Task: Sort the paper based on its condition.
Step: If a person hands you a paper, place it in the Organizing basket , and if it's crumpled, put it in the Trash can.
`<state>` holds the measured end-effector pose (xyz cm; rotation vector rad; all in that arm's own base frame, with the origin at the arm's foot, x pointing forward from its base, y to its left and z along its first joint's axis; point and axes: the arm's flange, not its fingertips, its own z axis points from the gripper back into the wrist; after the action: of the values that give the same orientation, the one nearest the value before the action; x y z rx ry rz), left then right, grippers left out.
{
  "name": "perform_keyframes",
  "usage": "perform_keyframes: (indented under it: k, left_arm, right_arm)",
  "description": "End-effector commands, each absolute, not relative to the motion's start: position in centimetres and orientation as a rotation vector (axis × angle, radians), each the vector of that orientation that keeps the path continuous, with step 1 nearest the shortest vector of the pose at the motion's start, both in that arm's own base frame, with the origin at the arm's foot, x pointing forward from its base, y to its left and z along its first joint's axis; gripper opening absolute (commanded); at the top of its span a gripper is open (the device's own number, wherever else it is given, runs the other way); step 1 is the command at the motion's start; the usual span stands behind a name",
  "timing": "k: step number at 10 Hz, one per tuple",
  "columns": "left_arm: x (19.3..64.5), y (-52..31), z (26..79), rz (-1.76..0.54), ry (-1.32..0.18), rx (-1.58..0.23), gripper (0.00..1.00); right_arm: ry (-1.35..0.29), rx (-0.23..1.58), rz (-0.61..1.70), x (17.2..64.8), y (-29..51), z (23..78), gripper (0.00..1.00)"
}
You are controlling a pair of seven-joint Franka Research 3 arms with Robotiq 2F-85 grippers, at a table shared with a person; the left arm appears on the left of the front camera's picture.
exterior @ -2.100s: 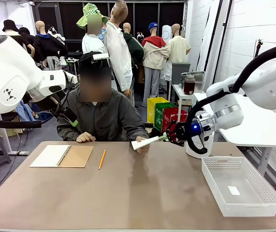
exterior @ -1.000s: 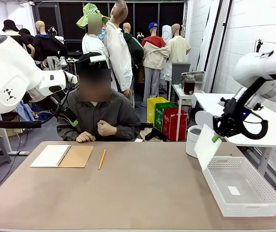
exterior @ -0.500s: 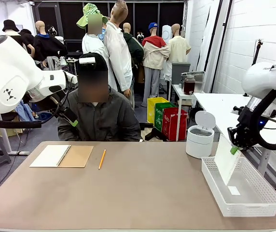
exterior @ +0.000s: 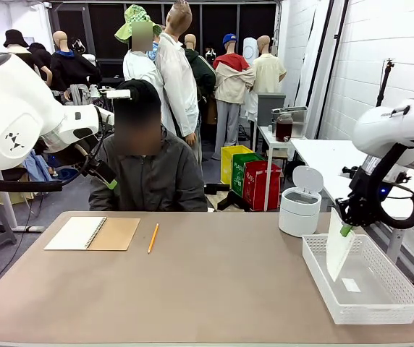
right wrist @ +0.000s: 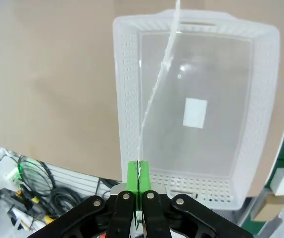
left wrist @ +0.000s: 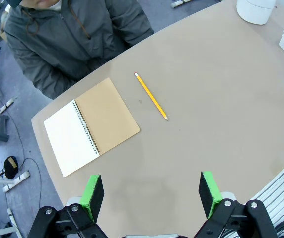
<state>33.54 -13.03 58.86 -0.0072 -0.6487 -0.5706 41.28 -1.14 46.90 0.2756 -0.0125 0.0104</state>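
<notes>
The paper (exterior: 338,246) is a white sheet hanging by its top edge from my right gripper (exterior: 347,230), which is shut on it above the white basket (exterior: 402,289). Its lower end dips inside the basket near the left wall. In the right wrist view the paper (right wrist: 158,94) runs edge-on, straight out from my right gripper (right wrist: 138,174), over the basket (right wrist: 127,94). My left gripper (left wrist: 151,193) stands open high over the table, with nothing between its green pads (left wrist: 92,191).
A spiral notebook (exterior: 93,233) with a brown cover lies open at the table's left, a yellow pencil (exterior: 153,237) beside it. A white lidded bin (exterior: 300,206) stands behind the basket. A small white label (exterior: 350,285) lies on the basket floor. A person sits across the table.
My right gripper took the paper from the person's hand, swung it right over the basket and has lowered it slightly. The person's hands have dropped out of sight.
</notes>
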Motion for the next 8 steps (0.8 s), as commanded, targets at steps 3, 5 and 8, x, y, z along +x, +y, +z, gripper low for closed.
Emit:
perform_keyframes:
  k: [3,5,8]
  left_arm:
    - [33.6,-13.0,59.0,-0.569,-0.647,-0.007,1.00]
    - [33.6,-13.0,59.0,-0.569,-0.647,-0.007,1.00]
    - [33.6,-13.0,59.0,-0.569,-0.647,-0.007,1.00]
  right_arm:
    - [-0.001,0.341,0.081,42.0,0.2,44.1,0.00]
    - [0.059,0.300,0.075,41.9,0.6,42.7,0.00]
    - [0.123,0.208,0.020,40.9,0.5,40.5,0.00]
